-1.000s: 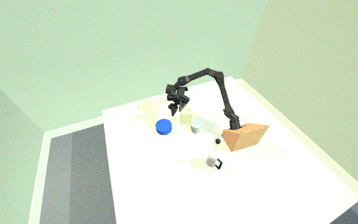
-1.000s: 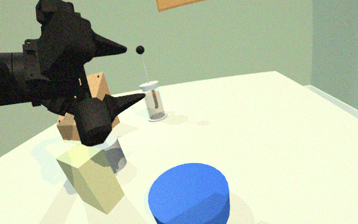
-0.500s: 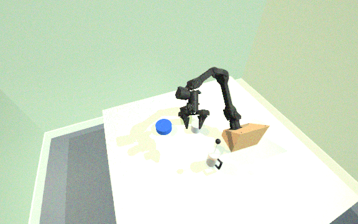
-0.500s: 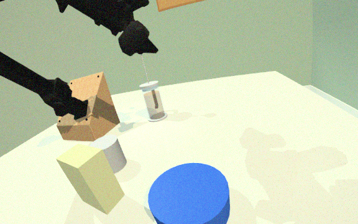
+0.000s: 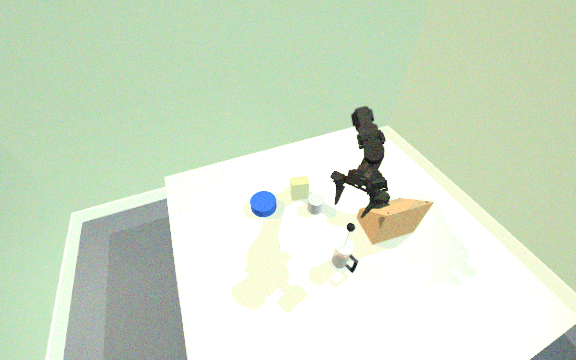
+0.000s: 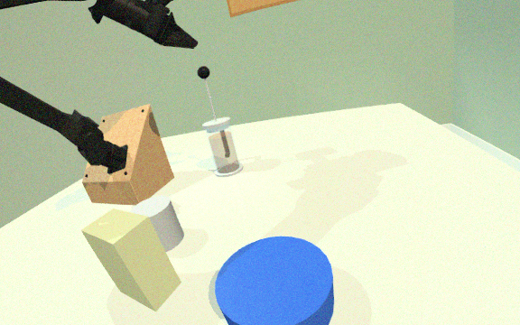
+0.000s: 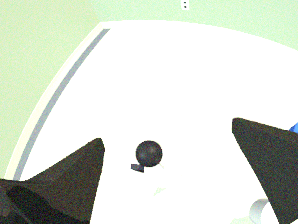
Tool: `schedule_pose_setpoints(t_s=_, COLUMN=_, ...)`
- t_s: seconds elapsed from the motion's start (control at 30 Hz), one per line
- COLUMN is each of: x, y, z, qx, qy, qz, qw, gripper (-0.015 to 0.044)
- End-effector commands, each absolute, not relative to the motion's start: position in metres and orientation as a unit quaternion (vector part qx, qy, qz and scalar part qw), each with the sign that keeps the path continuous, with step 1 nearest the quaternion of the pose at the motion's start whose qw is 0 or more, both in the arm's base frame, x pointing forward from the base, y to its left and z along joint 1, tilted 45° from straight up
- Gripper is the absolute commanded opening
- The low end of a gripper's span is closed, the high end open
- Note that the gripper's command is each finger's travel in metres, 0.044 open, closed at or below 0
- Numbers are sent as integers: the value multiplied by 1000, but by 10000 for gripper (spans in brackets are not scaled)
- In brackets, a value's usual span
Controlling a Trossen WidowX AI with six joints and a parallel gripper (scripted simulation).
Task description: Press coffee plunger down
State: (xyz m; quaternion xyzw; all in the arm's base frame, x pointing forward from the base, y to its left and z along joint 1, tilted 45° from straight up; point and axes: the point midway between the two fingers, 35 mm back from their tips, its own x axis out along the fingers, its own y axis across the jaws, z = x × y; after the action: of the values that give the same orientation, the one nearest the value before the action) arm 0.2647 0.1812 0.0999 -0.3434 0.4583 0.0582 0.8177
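Observation:
The coffee press stands upright on the table, a clear cylinder with a pale lid and a black handle. Its plunger is up: a thin rod rises well above the lid to a round black knob. My gripper is open and empty, above the knob and not touching it. In the wrist view the knob shows between the two fingers, nearer the left one. In the exterior view only one fingertip shows clearly, above the knob. The press body is washed out in the wrist view.
A wooden wedge-shaped block stands beside the press, by the arm. A grey cylinder, a yellow box and a blue round object stand farther off on the table.

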Motion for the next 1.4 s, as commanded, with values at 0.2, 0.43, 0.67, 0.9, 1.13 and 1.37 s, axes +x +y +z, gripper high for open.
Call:
schedule_pose_setpoints(t_s=0.2, x=228, y=204, z=96, qx=-380, qy=366, qz=51, qw=848, gripper=440)
schedule_pose_setpoints(t_s=0.43, x=221, y=169, z=60, qx=-380, qy=366, qz=51, qw=848, gripper=440)
schedule_pose_setpoints(t_s=0.67, x=224, y=168, z=58, qx=-380, qy=366, qz=50, qw=848, gripper=440)
schedule_pose_setpoints(t_s=0.9, x=232, y=166, z=50, qx=-380, qy=366, qz=50, qw=848, gripper=440)
schedule_pose_setpoints(t_s=1.13, x=241, y=164, z=43, qx=-380, qy=366, qz=49, qw=848, gripper=440)
schedule_pose_setpoints(t_s=1.37, x=249, y=161, z=36, qx=-380, qy=365, qz=49, qw=849, gripper=440)
